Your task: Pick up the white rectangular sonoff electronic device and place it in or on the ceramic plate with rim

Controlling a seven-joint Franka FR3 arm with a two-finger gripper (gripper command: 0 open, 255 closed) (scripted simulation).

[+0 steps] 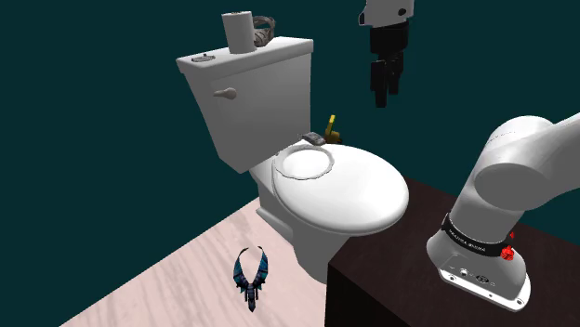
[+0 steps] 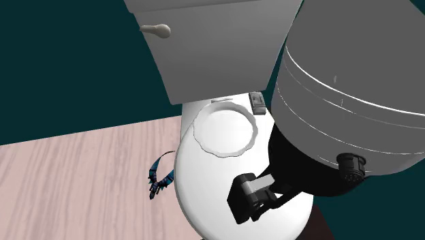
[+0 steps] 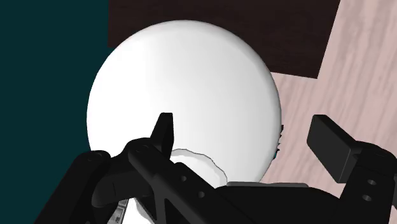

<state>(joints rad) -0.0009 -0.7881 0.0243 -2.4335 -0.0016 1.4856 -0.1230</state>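
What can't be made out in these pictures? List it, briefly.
Device: too small in the shoulder view to read any markings.
Plate: mostly hidden behind the gripper in the wrist view.
Item on the tank: half hidden by the paper roll in the shoulder view.
Yellow object behind the device: too small in the shoulder view to identify.

Before me, the closed white toilet lid (image 1: 362, 200) carries a scallop-rimmed white plate (image 1: 305, 163) near its tank end, a small grey device (image 1: 313, 138) just beside the plate's rim.
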